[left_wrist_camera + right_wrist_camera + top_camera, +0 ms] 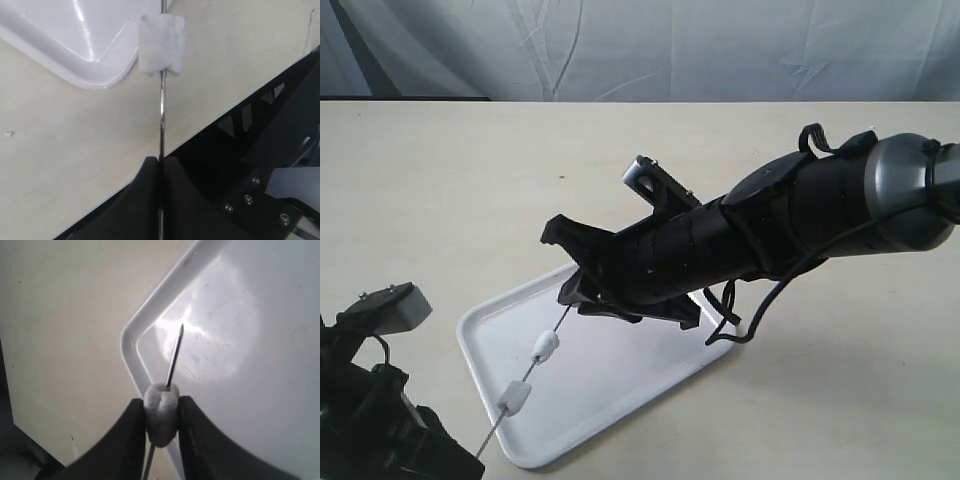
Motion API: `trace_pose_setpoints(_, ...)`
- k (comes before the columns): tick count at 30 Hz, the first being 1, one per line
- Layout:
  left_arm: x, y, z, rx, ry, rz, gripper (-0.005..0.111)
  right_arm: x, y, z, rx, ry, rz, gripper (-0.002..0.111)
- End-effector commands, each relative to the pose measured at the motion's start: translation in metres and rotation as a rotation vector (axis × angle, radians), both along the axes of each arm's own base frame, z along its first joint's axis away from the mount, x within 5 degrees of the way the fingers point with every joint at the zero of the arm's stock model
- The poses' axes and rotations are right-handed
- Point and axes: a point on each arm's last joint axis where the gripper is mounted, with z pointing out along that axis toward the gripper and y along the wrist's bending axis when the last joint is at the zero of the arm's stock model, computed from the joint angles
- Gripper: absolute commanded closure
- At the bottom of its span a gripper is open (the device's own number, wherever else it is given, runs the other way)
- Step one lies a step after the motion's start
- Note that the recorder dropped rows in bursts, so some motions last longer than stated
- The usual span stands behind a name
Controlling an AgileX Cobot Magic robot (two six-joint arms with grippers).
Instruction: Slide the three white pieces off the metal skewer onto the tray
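Observation:
The metal skewer (530,372) slants over the white tray (620,375). Its lower end is pinched in my left gripper (161,162), which is shut on the rod at the bottom left of the exterior view. Two white pieces show on the rod in that view, one (546,346) higher and one (516,398) lower. The left wrist view has the lower piece (161,44) close up. My right gripper (161,407) is shut on another white piece (161,415) near the skewer's pointed tip (176,355), above the tray (250,365). In the exterior view the right gripper (575,295) hides that piece.
The tray (75,40) lies on a bare beige tabletop (440,200). The right arm (800,220) reaches in from the right, across the tray's far corner. A grey backdrop hangs behind the table.

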Motion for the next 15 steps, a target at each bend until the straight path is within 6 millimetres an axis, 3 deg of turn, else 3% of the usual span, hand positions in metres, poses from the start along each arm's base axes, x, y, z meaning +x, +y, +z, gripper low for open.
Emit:
trace_pose_setpoints(1, -0.001, 0.0, 0.001, -0.013, -0.003, 0.008, 0.107, 0.002, 0.001, 0.001, -0.007, -0.026, 0.006, 0.086)
trace_pose_setpoints(15, -0.006, -0.001, 0.002, -0.028, 0.041, -0.027, 0.107, 0.013, -0.006, -0.002, -0.095, -0.14, -0.057, 0.088)
